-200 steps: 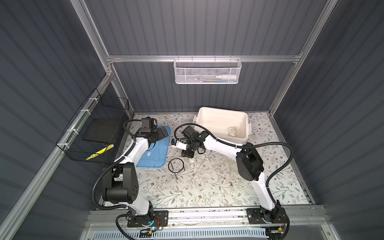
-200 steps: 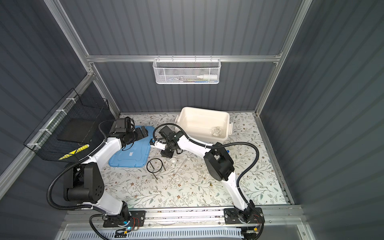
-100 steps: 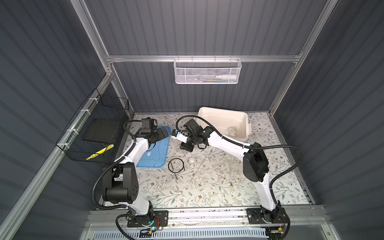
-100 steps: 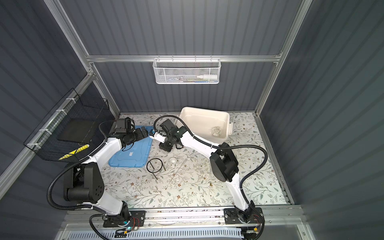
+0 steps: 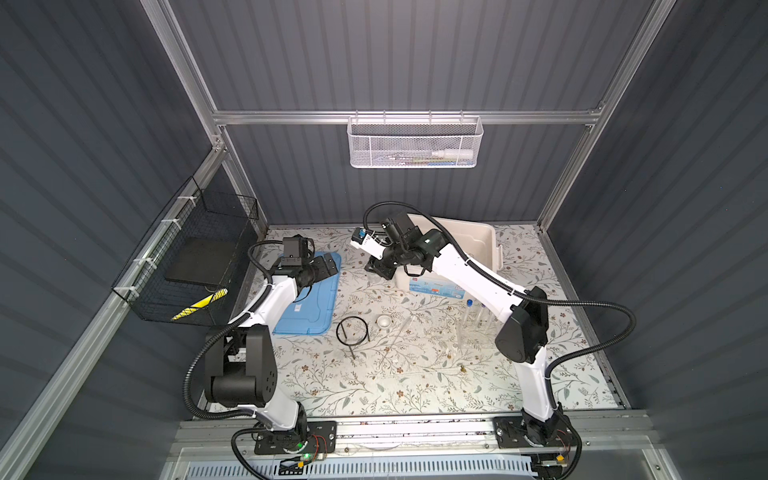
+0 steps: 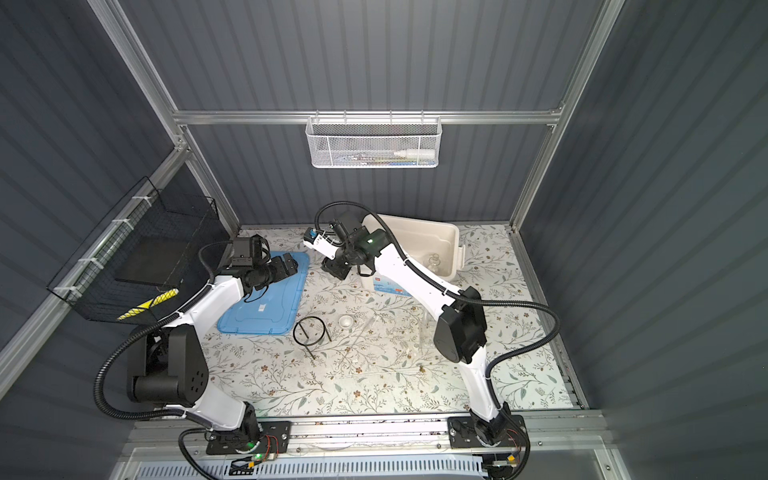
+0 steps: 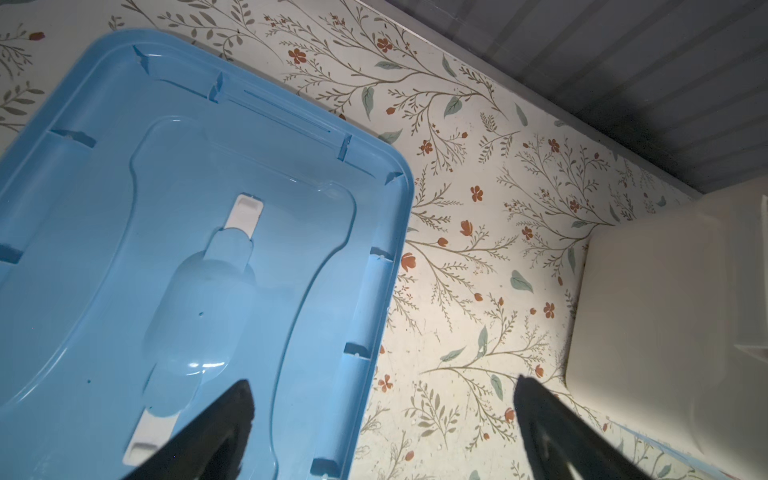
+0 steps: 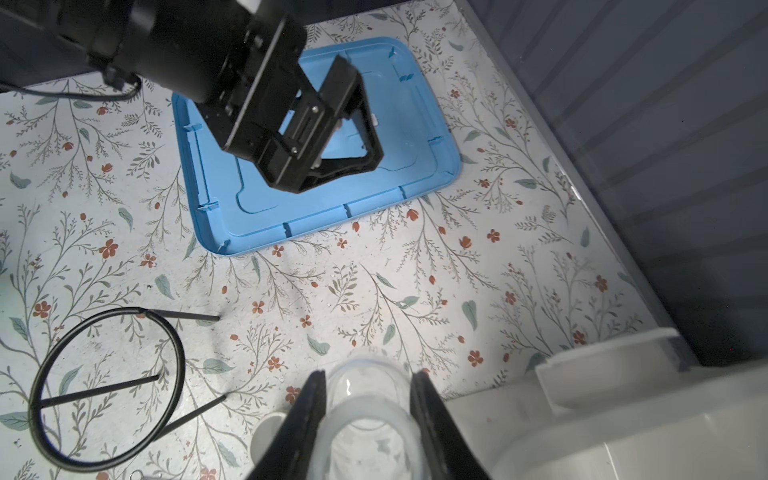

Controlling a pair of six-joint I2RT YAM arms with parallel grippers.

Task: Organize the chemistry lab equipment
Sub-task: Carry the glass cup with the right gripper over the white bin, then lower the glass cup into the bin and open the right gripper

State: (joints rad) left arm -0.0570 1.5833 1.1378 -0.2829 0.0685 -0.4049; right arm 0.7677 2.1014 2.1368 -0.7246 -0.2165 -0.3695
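Right gripper (image 8: 368,376) is closed partway around the small clear glass beaker (image 8: 370,424), its jaws pressing the round wall from both sides. It looks lifted clear of the mat, just outside the cream rectangular plastic tub (image 5: 478,245), at the corner facing the flat blue plastic lid (image 5: 309,297). Left gripper (image 7: 382,384) hangs spread wide and empty, farther from the tub, above that lid's edge. Inside the tub a small clear glass flask (image 6: 433,262) sits already. In front of the tub are the black wire ring tripod (image 5: 352,330), the tiny white dish (image 5: 383,321) and the clear plastic rack (image 5: 473,332) of blue-capped tubes.

The danger, I'd say, is that smooth glass can slide or twist in those jaws on a sharp swing. Crossing the tub's wall too low would clip the beaker, and releasing above the flask risks glass striking glass.
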